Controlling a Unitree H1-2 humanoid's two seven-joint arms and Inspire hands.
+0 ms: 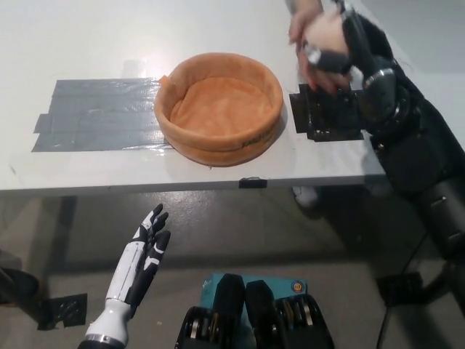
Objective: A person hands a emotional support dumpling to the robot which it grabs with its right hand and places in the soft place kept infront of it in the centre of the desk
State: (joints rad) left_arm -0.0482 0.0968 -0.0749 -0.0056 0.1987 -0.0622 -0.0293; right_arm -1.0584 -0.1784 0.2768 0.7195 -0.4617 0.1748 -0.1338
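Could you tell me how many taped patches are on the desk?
2: a grey tape patch left of the orange bed, and a black tape patch to its right, partly under the right arm.

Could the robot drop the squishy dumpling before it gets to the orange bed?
Maybe. The right robot hand is wrapped around the dumpling, but the person's hand is right against it, so it may slip as they part. The picture is blurry there. It must also clear the raised rim of the orange bed. The left robot hand rests open below the desk.

The orange basket [220,107] looks like soft matt cloth, on a smooth white desk [109,36].
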